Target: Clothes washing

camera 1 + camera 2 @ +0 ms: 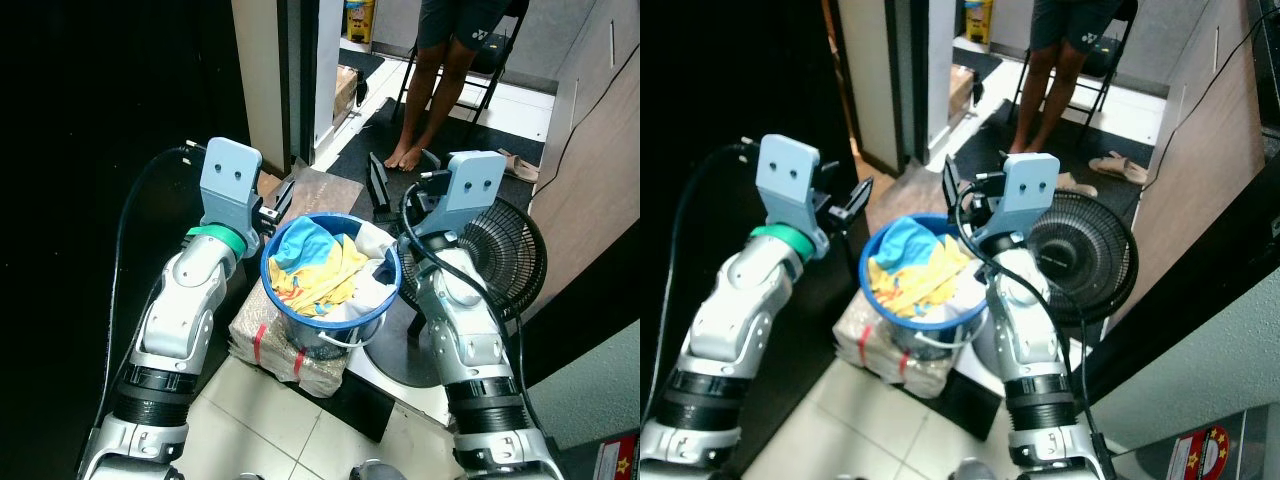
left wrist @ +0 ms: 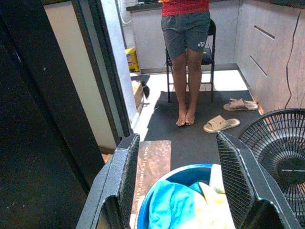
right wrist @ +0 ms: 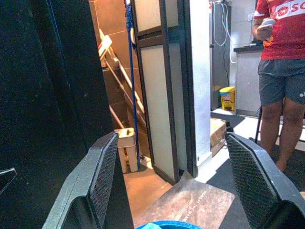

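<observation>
Two black ribbed fingers (image 3: 108,167) spread wide apart, framing a white-panelled folding door (image 3: 164,86), brown doormat (image 3: 200,202), blue bucket rim (image 3: 167,224), and a person in red shirt (image 3: 281,28).

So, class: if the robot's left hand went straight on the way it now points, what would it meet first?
Probably nothing close: the open left hand points past the blue bucket's far rim, over the brown doormat and dark floor, towards the standing person. Depth is unclear, so the person is only a guess.

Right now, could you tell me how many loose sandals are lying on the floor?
2. One sandal lies on the dark mat beside the person's feet; the other sandal lies farther back, nearer the wall. Others may be hidden behind the fan.
</observation>
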Robot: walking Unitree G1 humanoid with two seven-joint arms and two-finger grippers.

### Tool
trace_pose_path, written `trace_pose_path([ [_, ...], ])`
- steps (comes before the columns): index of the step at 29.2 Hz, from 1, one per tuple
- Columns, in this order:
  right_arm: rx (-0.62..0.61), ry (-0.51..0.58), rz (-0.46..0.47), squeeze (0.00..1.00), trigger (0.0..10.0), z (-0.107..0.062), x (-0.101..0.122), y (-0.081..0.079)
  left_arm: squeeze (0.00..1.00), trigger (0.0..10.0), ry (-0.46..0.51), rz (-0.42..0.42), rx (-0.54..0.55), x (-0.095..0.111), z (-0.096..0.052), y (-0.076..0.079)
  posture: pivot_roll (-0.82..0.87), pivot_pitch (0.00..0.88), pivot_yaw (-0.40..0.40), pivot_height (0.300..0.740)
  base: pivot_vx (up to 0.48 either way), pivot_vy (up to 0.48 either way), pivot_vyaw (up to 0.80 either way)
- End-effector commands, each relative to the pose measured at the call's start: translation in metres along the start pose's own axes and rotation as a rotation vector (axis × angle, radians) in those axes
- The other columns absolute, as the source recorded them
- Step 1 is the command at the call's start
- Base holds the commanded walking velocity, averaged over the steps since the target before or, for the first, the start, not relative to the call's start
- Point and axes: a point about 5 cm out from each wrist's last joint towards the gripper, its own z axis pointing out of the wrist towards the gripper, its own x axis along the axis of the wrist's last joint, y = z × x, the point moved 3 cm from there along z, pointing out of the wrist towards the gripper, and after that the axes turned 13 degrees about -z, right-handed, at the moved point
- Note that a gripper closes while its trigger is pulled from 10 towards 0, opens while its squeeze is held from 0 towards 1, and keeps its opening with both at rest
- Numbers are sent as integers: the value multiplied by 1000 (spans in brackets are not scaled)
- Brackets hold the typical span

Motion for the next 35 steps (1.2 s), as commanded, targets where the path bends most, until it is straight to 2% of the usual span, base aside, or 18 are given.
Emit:
trace_pose_path([
  [1,11,-3,8,0,10000,0,0,-3,0,10000,-10,14,-2,-4,0,1,-52,0,23,740,0,0,0],
  [35,-8,-20,1,0,10000,-3,-5,-1,0,10000,-42,13,3,-16,-4,0,-53,0,33,740,0,0,0],
])
